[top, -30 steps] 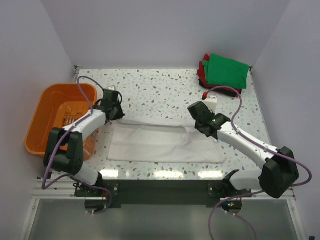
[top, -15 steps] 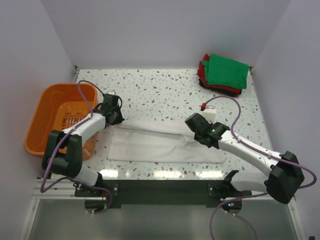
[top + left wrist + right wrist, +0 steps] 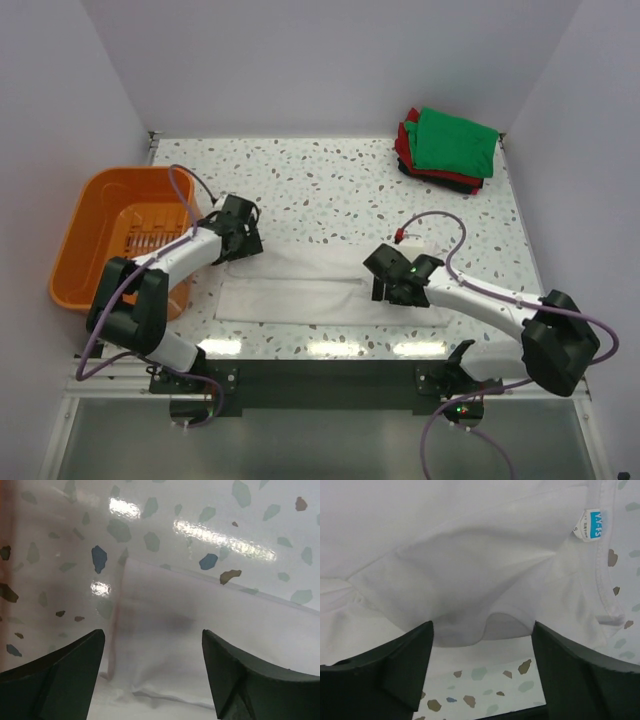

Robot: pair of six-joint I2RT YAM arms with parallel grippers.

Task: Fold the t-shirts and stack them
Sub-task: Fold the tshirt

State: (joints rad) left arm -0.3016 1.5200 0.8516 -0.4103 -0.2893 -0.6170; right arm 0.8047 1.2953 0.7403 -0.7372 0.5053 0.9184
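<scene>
Right of the basket [image 3: 100,215], the white shirt [image 3: 330,292] lies flat, its long axis running straight away from the basket, neck farthest. Soft, light, limp: pinch a corner or hem (it will sag). The left gripper [image 3: 248,243] nearer the basket, the right gripper [image 3: 385,285] beyond — both gape empty over it.

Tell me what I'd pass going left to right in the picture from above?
Orange plastic basket → left gripper → right gripper → pile of folded cloth t-shirts, green on top. The white cloth t-shirt stretches beneath both grippers.
</scene>
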